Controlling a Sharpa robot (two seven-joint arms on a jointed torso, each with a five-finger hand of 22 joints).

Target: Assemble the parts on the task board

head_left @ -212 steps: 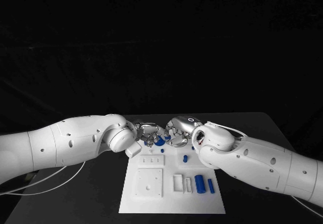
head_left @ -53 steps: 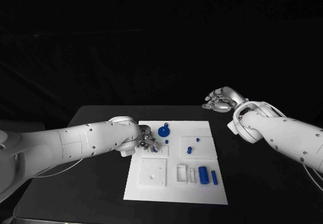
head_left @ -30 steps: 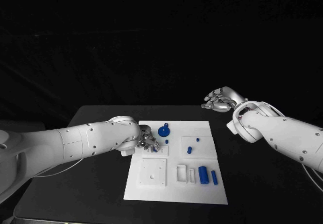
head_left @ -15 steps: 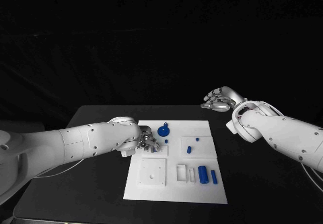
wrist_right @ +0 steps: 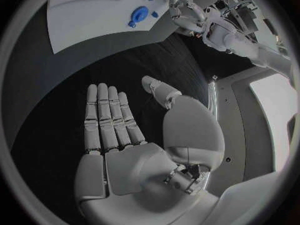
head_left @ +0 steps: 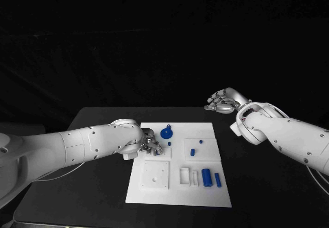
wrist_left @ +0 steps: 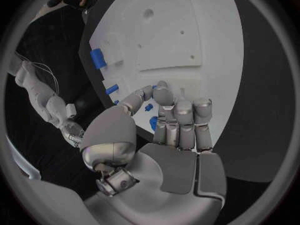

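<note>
- White task board (head_left: pixel 177 190) lies mid-table, holding blue parts: a round knobbed piece (head_left: pixel 167 133) at twelve o'clock, two cylinders (head_left: pixel 211 178) beside empty trays at four o'clock.
- Left hand (head_left: pixel 150 147) hovers low over the board at ten o'clock, fingers curled; whether it pinches anything cannot be told.
- Right hand (head_left: pixel 223 101) hovers off the board at one o'clock, fingers released, holding nothing.

A robotics lab: a black table (head_left: pixel 102 190) under black backdrop, bearing a white task board (head_left: pixel 178 197).
</note>
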